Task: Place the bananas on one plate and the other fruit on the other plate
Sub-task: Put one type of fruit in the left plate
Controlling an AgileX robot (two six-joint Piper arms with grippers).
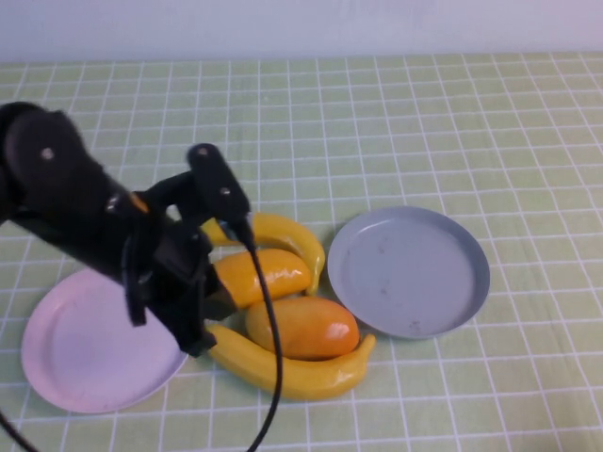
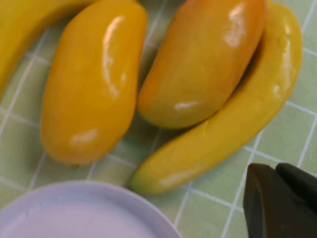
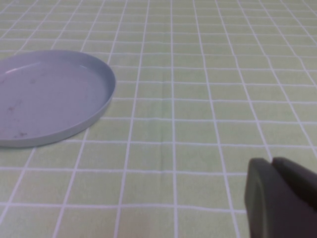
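A round shallow grey-blue plate (image 3: 47,96) with a raised rim lies on a pale green tablecloth (image 3: 208,99) crossed by thin white grid lines; the plate's inside bears a few faint dark specks; well apart from the plate, a dark part of the right gripper (image 3: 280,198) shows over the cloth, its fingertips in sight.

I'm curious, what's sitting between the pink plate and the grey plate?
High view: two bananas and two mangoes, with the left gripper above them. Right gripper is unseen.
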